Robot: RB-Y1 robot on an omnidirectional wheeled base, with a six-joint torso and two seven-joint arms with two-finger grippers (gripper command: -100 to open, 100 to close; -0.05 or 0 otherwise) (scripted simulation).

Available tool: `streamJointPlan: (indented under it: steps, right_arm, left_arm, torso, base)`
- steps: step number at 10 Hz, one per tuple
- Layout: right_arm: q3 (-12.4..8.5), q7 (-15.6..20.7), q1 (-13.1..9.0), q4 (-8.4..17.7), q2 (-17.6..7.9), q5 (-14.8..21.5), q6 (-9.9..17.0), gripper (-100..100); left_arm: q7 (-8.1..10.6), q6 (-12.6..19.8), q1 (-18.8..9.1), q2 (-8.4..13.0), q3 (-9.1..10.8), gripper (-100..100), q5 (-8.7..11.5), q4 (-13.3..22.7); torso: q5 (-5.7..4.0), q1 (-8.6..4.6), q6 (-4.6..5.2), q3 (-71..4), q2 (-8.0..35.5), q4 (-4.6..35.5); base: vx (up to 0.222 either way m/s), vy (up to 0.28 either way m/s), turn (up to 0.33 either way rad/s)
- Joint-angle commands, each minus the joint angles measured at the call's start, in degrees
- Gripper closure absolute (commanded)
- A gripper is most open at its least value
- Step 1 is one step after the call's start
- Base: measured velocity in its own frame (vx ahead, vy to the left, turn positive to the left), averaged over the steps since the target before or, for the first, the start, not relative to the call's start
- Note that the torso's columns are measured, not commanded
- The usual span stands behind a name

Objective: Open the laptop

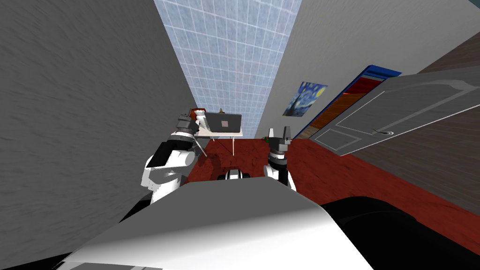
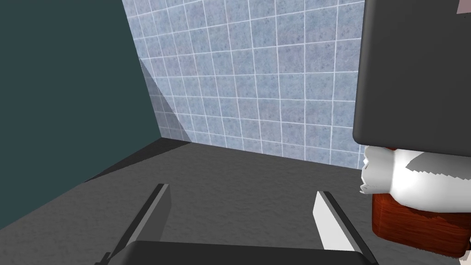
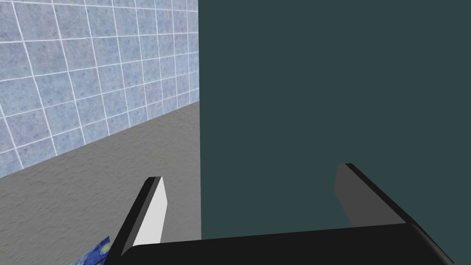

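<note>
1. The laptop (image 1: 224, 122) sits on the small white table (image 1: 236, 134) by the tiled wall, its dark lid standing up with its back towards you.
2. Your left claw (image 2: 240, 189) hangs just beside the lid's edge, fingers apart and empty. The right claw (image 3: 249, 171), well back, is apart too.
3. A sideways sweep could knock the white object (image 2: 391, 177) and red-brown block (image 2: 404, 225) (both crowd that corner), or shove the laptop off.

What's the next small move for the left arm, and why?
Probably shift the left tool sideways toward the laptop. Its fingers stand open with nothing between them, and the laptop's dark panel sits off beside one finger. The right tool hangs open, away from the table.
</note>
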Motion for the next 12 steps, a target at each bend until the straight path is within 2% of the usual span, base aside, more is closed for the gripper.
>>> streamJointPlan:
  steps: [1,2,4,5,6,7,9,10,11,12]
  right_arm:
    - [0.0,0.0,0.0,0.0,0.0,0.0,0.0,0]
    - [0.0,0.0,0.0,0.0,0.0,0.0,0.0,0]
    - [0.0,0.0,0.0,0.0,0.0,0.0,0.0,0]
    - [0.0,0.0,0.0,0.0,0.0,0.0,0.0,0]
    - [0.0,0.0,0.0,0.0,0.0,0.0,0.0,0]
    - [0.0,0.0,0.0,0.0,0.0,0.0,0.0,0]
    - [0.0,0.0,0.0,0.0,0.0,0.0,0.0,0]
    - [0.0,0.0,0.0,0.0,0.0,0.0,0.0,0]
    - [0.0,0.0,0.0,0.0,0.0,0.0,0.0,0]
    - [0.0,0.0,0.0,0.0,0.0,0.0,0.0,0]
  left_arm:
    - [-0.01,4.42,-1.77,0.02,0.44,-100,0.1,-0.09]
    - [0.02,6.23,-3.54,-0.01,0.85,-100,0.17,-0.15]
    - [0.02,8.39,-3.54,-0.01,0.85,-100,0.17,-0.15]
    - [0.09,10.84,-5.28,-0.07,1.24,-100,0.22,-0.21]
    - [0.09,12.29,-5.28,-0.07,1.24,-100,0.22,-0.21]
    - [0.2,13.86,-6.98,-0.15,1.61,-100,0.25,-0.25]
    - [0.2,16.35,-6.98,-0.15,1.61,-100,0.25,-0.25]
    - [0.35,18.4,-8.62,-0.25,1.95,-100,0.25,-0.27]
    - [0.35,19.91,-8.62,-0.25,1.95,-100,0.25,-0.27]
    - [0.35,20.35,-8.62,-0.25,1.95,-100,0.25,-0.27]
  torso:
    - [0.0,0.03,0.01,-0.02,-0.05,-0.01]
    - [0.01,0.05,0.0,-0.04,-0.06,-0.02]
    - [0.02,0.06,0.0,-0.06,-0.1,-0.03]
    - [0.0,0.0,0.0,0.0,0.0,0.0]
    - [-0.01,0.0,0.01,-0.03,-0.06,-0.01]
    - [0.01,0.05,0.0,-0.04,-0.07,-0.02]
    - [0.02,0.06,0.0,-0.04,-0.07,-0.02]
    - [0.0,0.0,0.0,0.0,-0.01,0.0]
    - [0.0,0.02,0.01,-0.04,-0.08,-0.01]
    - [0.01,0.02,0.0,-0.06,-0.09,-0.03]
  base:
    - [0.034,0.018,-0.011]
    - [0.052,0.028,-0.018]
    - [0.034,0.018,-0.003]
    - [0.043,0.008,-0.015]
    - [0.042,0.016,-0.009]
    - [0.046,0.03,-0.011]
    - [0.035,0.016,-0.004]
    - [0.048,0.016,-0.011]
    - [0.05,0.011,-0.009]
    - [0.022,0.003,0.002]
